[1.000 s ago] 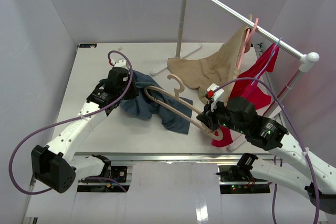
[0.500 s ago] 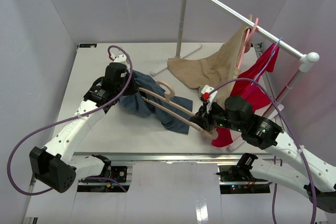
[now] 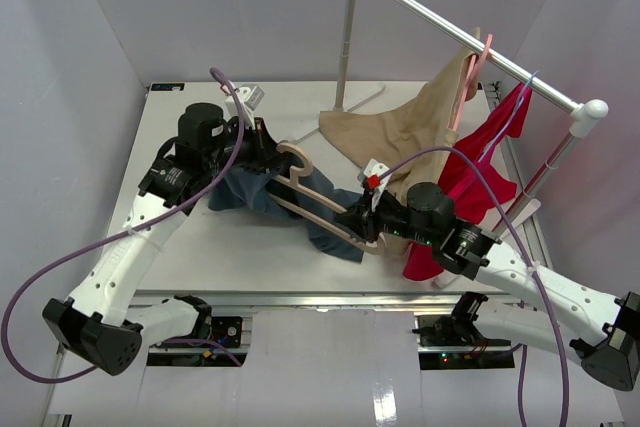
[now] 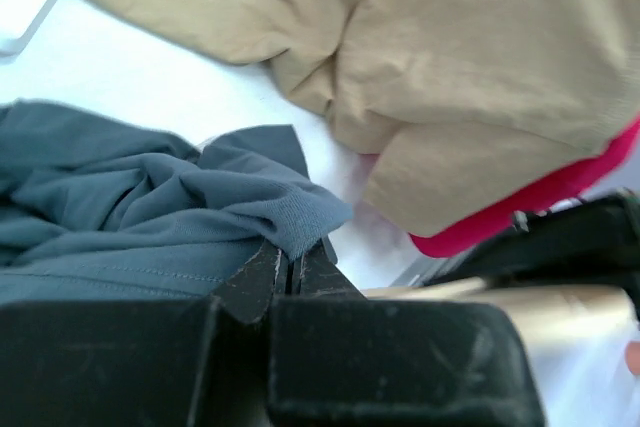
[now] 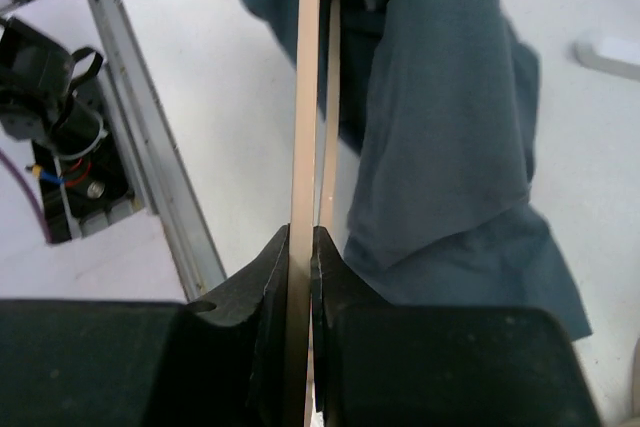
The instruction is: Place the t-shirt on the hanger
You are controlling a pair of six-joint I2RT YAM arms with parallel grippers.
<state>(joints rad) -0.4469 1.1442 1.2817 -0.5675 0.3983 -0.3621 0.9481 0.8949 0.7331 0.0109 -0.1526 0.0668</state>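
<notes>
We are two arms working on one job. Our left gripper (image 4: 293,265) is pinched tight on a small edge of the t-shirt (image 3: 243,193). Our right gripper (image 5: 302,247) is squeezed on one thin end of the hanger (image 3: 297,158). The hanger sticks out from it toward the left arm, with its hook up near the left gripper.

The t-shirt hangs crumpled from our left gripper, between our two arms. Part of it sits against the hanger bars. We cannot tell if the hanger is inside the shirt yet or just lying on it.

Here is what could go wrong, we think. The left gripper holds only a tiny bit of cloth. If we pull hard, the cloth may slip out and the shirt will drop back down. The hanger is long and we hold it only at the far end, so it may twist or tip in our grip when the shirt drags on it. The shirt is bunched up, so it may catch on one side and not slide on. The tan garment (image 3: 410,132) hangs close by, and the hanger or an arm may snag it.
</notes>
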